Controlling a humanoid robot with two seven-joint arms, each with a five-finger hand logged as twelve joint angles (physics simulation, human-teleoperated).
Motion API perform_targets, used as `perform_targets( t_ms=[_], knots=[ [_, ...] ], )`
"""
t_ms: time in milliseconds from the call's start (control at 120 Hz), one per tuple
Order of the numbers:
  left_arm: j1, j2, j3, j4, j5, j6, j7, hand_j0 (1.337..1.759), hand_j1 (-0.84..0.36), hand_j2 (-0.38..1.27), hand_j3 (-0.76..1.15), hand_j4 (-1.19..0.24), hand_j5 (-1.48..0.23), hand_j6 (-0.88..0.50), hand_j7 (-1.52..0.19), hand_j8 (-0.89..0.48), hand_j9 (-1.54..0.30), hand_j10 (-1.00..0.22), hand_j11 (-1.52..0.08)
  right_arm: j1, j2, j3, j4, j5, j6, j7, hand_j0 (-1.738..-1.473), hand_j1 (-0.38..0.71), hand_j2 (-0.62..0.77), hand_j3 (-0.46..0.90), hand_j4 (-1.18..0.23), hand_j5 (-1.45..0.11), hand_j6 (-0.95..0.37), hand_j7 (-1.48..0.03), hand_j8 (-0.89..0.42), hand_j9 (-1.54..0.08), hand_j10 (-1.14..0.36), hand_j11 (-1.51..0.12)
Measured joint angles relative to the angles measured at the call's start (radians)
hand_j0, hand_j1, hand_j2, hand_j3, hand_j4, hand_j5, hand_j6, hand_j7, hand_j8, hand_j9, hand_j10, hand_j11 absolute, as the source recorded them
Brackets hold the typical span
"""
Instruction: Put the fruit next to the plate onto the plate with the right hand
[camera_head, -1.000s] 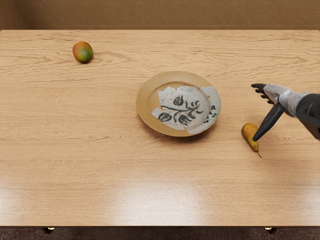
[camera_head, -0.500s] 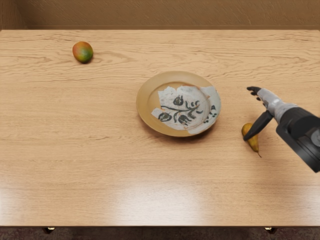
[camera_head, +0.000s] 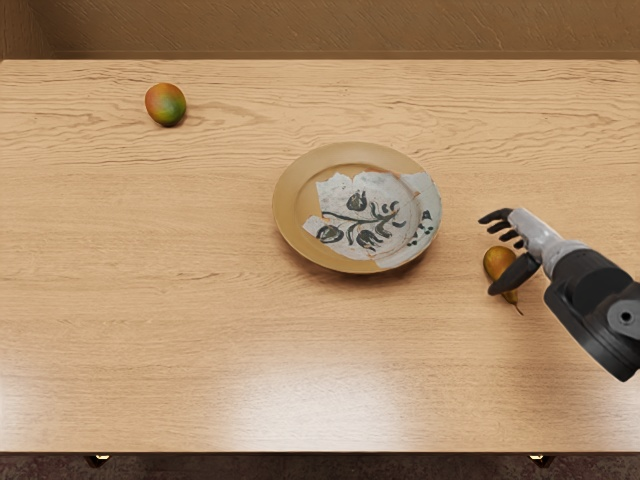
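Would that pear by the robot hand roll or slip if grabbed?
The pear lies on its side on the smooth table, so a nudge would probably roll it. Its rounded, tapering shape might slip from the open right robot hand.

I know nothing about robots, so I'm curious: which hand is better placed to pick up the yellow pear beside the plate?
The right hand. It is already right at the pear, with its fingers spread open. The left arm is not in view at all.

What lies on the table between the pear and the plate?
Nothing: in the head view, only bare table separates the pear from the plate. The right hand, open, is over the pear, not in that gap.
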Motion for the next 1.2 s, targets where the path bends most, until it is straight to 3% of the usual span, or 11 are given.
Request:
perform_targets(
  t_ms=[450,633,758,825,1025,1125,1200],
  knots=[
    [0.0,0.0,0.0,0.0,0.0,0.0,0.0,1.658,0.32,0.0,0.0,-0.02,-0.03,-0.02,-0.03,-0.02,-0.03,-0.02,-0.03,-0.014,0.001,-0.043,-0.004,-0.048,-0.001,0.0,-1.657,0.11,-0.06,0.0,-0.42,-0.49,-0.36,-0.51,-0.31,-0.51,-0.41,-0.51],
    [0.0,0.0,0.0,0.0,0.0,0.0,0.0,1.658,0.32,0.0,0.0,-0.02,-0.03,-0.02,-0.03,-0.02,-0.03,-0.02,-0.03,-0.016,0.0,-0.048,-0.01,-0.057,-0.001,0.0,-1.656,0.15,0.1,0.0,-0.51,-0.59,-0.39,-0.62,-0.32,-0.61,-0.5,-0.61],
    [0.0,0.0,0.0,0.0,0.0,0.0,0.0,1.658,0.32,0.0,0.0,-0.02,-0.03,-0.02,-0.03,-0.02,-0.03,-0.02,-0.03,-0.019,-0.004,-0.049,-0.016,-0.058,0.0,0.0,-1.655,0.21,0.23,0.0,-0.57,-0.69,-0.37,-0.71,-0.29,-0.71,-0.48,-0.71],
    [0.0,0.0,0.0,0.0,0.0,0.0,0.0,1.658,0.32,0.0,0.0,-0.02,-0.03,-0.02,-0.03,-0.02,-0.03,-0.02,-0.03,-0.021,-0.006,-0.049,-0.019,-0.06,0.001,0.001,-1.653,0.25,0.37,0.0,-0.6,-0.74,-0.35,-0.75,-0.28,-0.76,-0.48,-0.76],
    [0.0,0.0,0.0,0.0,0.0,0.0,0.0,1.658,0.32,0.0,0.0,-0.02,-0.03,-0.02,-0.03,-0.02,-0.03,-0.02,-0.03,-0.021,-0.01,-0.04,-0.025,-0.045,0.001,0.0,-1.656,0.22,0.57,0.0,-0.65,-0.85,-0.46,-0.84,-0.37,-0.86,-0.57,-0.86],
    [0.0,0.0,0.0,0.0,0.0,0.0,0.0,1.658,0.32,0.0,0.0,-0.02,-0.03,-0.02,-0.03,-0.02,-0.03,-0.02,-0.03,-0.016,-0.013,-0.019,-0.026,-0.012,0.001,-0.001,-1.657,0.16,0.58,0.0,-0.67,-0.88,-0.54,-0.87,-0.46,-0.89,-0.62,-0.89],
    [0.0,0.0,0.0,0.0,0.0,0.0,0.0,1.658,0.32,0.0,0.0,-0.02,-0.03,-0.02,-0.03,-0.02,-0.03,-0.02,-0.03,-0.014,-0.023,0.017,-0.027,0.023,0.001,-0.002,-1.657,0.15,0.57,0.0,-0.68,-0.89,-0.55,-0.89,-0.45,-0.9,-0.64,-0.9]
  ],
)
